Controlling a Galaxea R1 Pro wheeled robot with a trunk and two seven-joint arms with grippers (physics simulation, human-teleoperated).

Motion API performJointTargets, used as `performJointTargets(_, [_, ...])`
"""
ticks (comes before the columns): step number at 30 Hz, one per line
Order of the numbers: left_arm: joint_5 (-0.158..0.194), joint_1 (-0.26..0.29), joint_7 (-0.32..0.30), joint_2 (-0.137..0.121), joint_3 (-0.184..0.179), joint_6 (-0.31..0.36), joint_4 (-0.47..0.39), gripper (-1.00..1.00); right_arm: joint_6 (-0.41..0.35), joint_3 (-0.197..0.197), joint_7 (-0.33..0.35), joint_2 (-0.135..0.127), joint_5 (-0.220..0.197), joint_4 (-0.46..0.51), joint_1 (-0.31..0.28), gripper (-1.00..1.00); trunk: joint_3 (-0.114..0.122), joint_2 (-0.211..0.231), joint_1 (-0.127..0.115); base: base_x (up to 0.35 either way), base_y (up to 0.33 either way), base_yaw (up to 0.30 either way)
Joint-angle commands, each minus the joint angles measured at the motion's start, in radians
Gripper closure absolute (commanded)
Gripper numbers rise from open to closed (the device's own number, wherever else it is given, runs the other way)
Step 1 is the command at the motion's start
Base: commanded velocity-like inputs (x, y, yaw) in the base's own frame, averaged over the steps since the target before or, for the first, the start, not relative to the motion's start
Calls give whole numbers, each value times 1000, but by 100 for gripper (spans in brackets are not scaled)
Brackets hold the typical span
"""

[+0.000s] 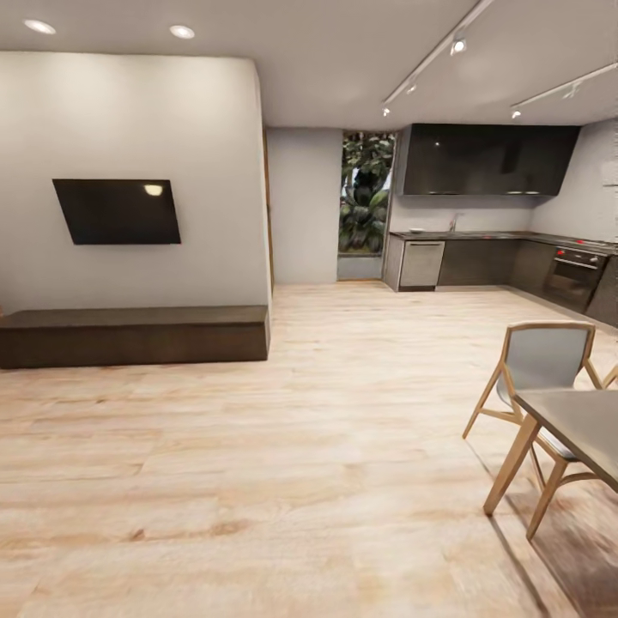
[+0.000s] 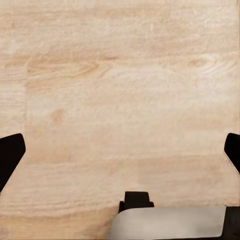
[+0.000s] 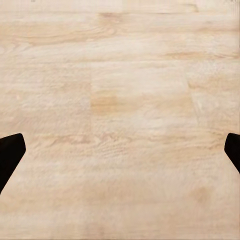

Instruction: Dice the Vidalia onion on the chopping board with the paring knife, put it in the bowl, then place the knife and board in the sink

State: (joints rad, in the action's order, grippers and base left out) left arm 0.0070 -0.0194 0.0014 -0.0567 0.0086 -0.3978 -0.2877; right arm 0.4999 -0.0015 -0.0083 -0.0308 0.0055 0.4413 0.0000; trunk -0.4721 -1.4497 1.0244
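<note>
A pale wood floor is seen across the frame; the countertop lies far off at upper right; a table and chair stand at lower right; both the left gripper and the right gripper are spread wide, nothing between the fingers.

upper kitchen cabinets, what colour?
Glossy black or very dark grey upper cabinets, above the countertop. Best seen in the head view.

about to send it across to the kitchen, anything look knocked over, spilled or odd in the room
Nothing stands out. The wooden floor shows no spills, the chair stands upright at the table, and the TV hangs on its wall. The far countertop is too distant to check.
</note>
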Motion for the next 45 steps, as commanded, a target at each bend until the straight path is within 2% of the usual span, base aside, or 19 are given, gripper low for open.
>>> performJointTargets(1, [1,-1,0,0,1,-1,-2,-100,2,0,-1,0,1,1,0,-100,-1,0,1,317,0,-97])
performJointTargets(16, [1,-1,0,0,1,-1,-2,-100,2,0,-1,0,1,1,0,-100,-1,0,1,317,0,-83])
performJointTargets(45, [1,-1,0,0,1,-1,-2,-100,2,0,-1,0,1,0,0,-100,-1,0,1,317,0,-2])
